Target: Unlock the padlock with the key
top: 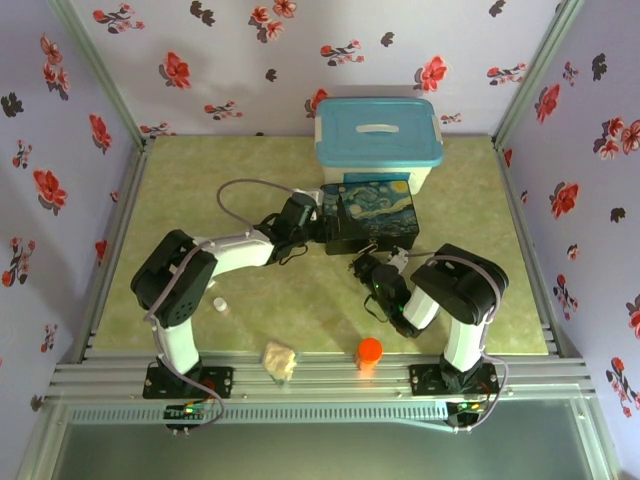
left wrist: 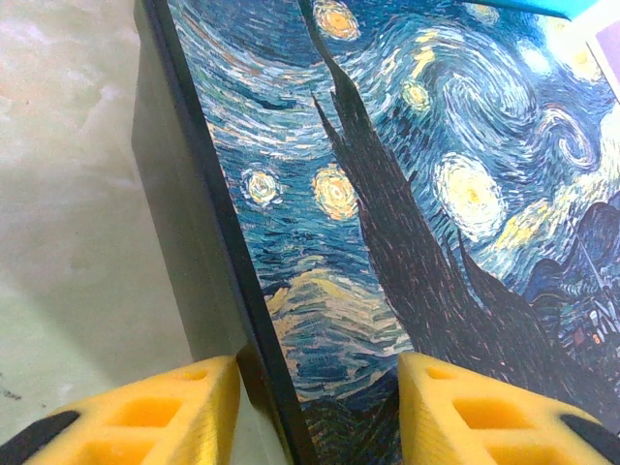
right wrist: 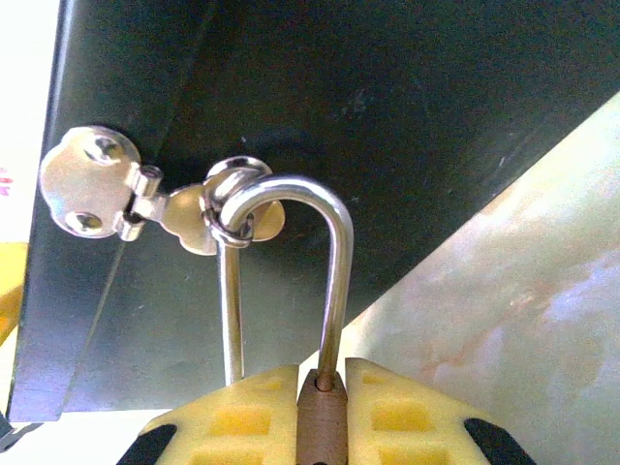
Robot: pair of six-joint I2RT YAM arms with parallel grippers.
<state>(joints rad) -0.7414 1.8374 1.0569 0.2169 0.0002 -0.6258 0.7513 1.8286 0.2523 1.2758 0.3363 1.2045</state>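
- starry-night box (top: 375, 212): biggest risk is that it slides or twists on the table (top: 200, 190) if the R arm tugs the lock. L gripper (left wrist: 320, 412) only straddles the box's left lid edge, fingers spread w/ gaps either side, so by my read nothing braces the box yet
- if L closes from here it would pinch just a thin lid edge, prob. a poor hold that could skid off or lever the lid
- hasp (right wrist: 184, 208) on the box's dark front is a small hinged plate + ring. A sideways pull thru the shackle (right wrist: 334, 262) could bend it or jam the shackle in the ring
- padlock (right wrist: 322, 431) hangs from that ring by its silver shackle, brass body pinched between the pads of the R gripper (right wrist: 323, 383). The pads cover most of the body, so the key would have little room at the keyhole end. Likely needs a regrip, and the tiny body could slip out while that happens
- can't tell if the shackle is latched: one leg enters the body, the other runs down behind the left pad
- pose, L arm: reaches fwd and across from its base, wrist at the box's left end, cam looking along the lid
- pose, R arm: folded tight, elbow high, wrist low in front of the box, gripper aimed at its front face
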